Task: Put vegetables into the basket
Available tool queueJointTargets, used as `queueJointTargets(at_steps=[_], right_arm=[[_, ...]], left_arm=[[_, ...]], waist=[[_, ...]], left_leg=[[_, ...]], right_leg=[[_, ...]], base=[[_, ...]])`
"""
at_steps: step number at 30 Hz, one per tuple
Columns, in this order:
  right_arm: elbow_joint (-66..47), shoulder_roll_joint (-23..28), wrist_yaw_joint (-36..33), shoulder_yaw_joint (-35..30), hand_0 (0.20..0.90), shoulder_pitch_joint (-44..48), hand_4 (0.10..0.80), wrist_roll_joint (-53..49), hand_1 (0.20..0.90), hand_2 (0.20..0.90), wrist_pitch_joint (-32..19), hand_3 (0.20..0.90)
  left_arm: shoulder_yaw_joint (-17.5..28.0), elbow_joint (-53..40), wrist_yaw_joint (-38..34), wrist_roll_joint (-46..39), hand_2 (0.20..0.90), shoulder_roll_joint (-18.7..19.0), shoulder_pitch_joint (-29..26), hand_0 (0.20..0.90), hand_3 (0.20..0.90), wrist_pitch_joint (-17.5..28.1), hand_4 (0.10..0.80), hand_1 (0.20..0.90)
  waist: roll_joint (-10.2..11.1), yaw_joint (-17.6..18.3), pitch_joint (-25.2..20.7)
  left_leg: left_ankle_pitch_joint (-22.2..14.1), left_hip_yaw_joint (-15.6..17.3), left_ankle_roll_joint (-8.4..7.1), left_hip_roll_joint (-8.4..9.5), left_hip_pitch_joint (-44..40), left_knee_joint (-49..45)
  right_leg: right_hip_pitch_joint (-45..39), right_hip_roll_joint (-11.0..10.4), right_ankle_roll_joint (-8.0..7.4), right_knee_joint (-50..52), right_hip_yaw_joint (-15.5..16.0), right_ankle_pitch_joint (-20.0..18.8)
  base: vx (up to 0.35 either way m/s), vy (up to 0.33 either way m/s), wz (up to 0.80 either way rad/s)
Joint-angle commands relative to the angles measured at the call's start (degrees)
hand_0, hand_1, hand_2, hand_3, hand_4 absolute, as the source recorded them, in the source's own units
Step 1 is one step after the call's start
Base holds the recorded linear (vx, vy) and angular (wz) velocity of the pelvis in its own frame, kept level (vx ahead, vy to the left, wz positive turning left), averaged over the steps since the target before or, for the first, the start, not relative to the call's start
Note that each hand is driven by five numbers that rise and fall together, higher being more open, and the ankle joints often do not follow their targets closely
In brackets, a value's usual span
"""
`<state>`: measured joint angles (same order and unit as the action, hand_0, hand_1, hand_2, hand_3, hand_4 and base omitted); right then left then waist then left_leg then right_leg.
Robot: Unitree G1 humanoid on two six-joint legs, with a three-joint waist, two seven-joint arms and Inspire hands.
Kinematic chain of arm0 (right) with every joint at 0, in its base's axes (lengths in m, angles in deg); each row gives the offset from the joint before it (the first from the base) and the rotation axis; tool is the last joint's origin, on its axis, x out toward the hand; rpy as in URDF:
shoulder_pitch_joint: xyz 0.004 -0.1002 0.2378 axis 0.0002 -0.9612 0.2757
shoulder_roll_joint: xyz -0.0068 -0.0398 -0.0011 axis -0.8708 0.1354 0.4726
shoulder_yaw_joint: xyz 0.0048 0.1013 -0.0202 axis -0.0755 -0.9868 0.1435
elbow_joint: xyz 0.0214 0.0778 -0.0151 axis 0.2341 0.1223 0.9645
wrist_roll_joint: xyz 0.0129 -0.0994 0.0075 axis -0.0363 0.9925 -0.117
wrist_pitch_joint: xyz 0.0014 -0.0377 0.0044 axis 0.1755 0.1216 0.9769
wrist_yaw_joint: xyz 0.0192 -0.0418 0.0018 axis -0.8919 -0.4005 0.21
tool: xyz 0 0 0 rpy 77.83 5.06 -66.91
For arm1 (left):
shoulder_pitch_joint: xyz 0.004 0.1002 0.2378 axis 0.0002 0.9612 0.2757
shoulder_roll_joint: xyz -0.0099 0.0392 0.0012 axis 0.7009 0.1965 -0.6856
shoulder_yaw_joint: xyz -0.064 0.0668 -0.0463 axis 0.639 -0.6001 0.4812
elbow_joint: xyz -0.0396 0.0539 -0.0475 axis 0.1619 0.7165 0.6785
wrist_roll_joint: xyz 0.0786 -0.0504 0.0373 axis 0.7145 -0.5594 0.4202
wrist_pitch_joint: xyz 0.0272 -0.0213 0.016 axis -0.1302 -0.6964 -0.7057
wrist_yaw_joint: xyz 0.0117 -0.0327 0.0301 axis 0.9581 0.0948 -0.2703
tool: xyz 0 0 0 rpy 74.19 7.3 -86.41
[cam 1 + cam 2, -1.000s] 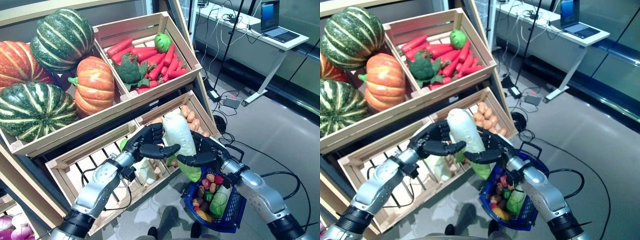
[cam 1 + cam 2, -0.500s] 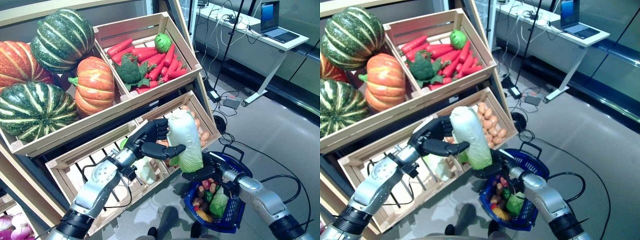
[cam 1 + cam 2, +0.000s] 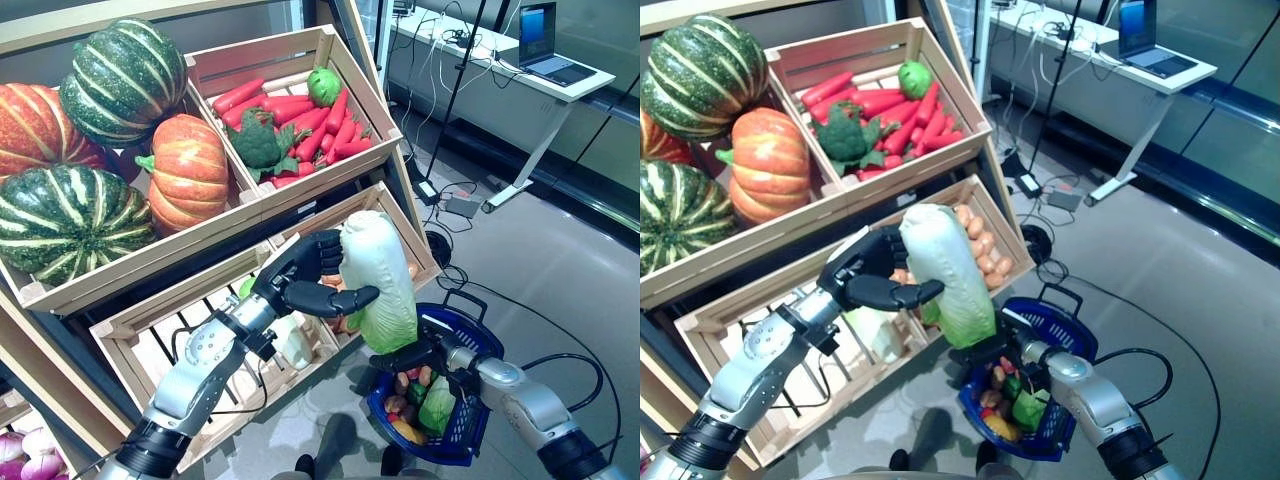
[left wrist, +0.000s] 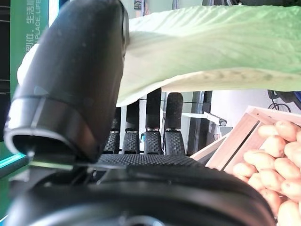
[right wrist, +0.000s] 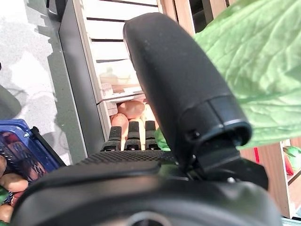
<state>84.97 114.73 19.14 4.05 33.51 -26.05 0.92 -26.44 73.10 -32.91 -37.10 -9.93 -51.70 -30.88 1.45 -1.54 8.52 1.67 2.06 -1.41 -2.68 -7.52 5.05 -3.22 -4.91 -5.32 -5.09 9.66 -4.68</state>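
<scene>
A large pale green napa cabbage (image 3: 375, 275) hangs upright, leafy end down, just short of the blue basket (image 3: 468, 425). My left hand (image 3: 305, 275) is shut on the cabbage's upper half, thumb across its front and fingers round its back. In the left wrist view the thumb (image 4: 80, 84) presses on the cabbage (image 4: 211, 47). My right hand (image 3: 410, 355) is open right under the leafy end, at the basket's far left rim. Its thumb (image 5: 178, 80) stands beside the leaf (image 5: 254, 61). The basket hangs by my right arm and holds several small vegetables.
The wooden shelf holds crates: pumpkins (image 3: 185, 170) at upper left, carrots and broccoli (image 3: 290, 115) at upper right, potatoes (image 3: 980, 245) at lower right. Another cabbage (image 3: 292, 342) lies in the lower left crate. A desk with a laptop (image 3: 545, 40) stands at back right.
My left hand has carried the cabbage up and to the right, toward the basket. My right hand has let go of it and dropped to just under its leafy end.
</scene>
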Motion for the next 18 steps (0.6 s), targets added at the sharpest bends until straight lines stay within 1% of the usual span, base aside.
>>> queueJointTargets(at_steps=[1, 7, 11, 18], right_arm=[[-3.0, 0.1, 1.7, 1.4, 0.900, 3.7, 0.800, -1.6, 0.900, 0.900, -6.5, 0.900], [-4.1, 0.1, 0.8, 0.4, 0.900, 3.5, 0.800, -2.9, 0.900, 0.900, -9.4, 0.900], [-5.7, 0.3, 1.0, -0.4, 0.900, 2.8, 0.800, -3.6, 0.900, 0.900, -10.0, 0.900], [-7.5, 0.2, 1.3, -1.2, 0.900, 2.4, 0.800, -5.5, 0.900, 0.900, -12.8, 0.900]], left_arm=[[1.8, -5.0, 3.1, -6.1, 0.300, -2.3, -7.6, 0.300, 0.300, 6.1, 0.400, 0.300], [1.4, -3.8, 4.3, -4.5, 0.300, -1.0, -7.0, 0.300, 0.300, 4.7, 0.400, 0.300], [1.9, -3.6, 4.5, -3.8, 0.300, -0.1, -6.1, 0.300, 0.300, 4.5, 0.400, 0.300], [2.1, -3.5, 4.6, -3.5, 0.300, -0.3, -5.7, 0.300, 0.300, 3.7, 0.400, 0.300]], waist=[[1.4, -0.4, -4.6], [1.1, -0.5, -4.6], [0.9, -0.4, -4.5], [0.9, -0.5, -4.3]], left_leg=[[-3.2, -1.2, -1.16, 0.55, 0.7, -0.1], [-3.2, -1.1, -1.16, 0.42, 0.7, -0.1], [-3.2, -1.1, -1.14, 0.41, 0.7, -0.1], [-3.2, -1.3, -1.08, 0.41, 0.7, -0.1]], right_leg=[[-3.5, -3.2, -3.48, 0.3, -1.0, 2.3], [-3.6, -3.3, -3.57, 0.2, -1.0, 2.3], [-3.5, -3.3, -3.63, 0.3, -1.1, 2.3], [-3.5, -3.4, -3.65, 0.2, -1.0, 2.4]], base=[[0.000, 0.000, 0.00], [0.000, 0.000, 0.00], [0.000, 0.000, 0.00], [0.000, 0.000, 0.00]])
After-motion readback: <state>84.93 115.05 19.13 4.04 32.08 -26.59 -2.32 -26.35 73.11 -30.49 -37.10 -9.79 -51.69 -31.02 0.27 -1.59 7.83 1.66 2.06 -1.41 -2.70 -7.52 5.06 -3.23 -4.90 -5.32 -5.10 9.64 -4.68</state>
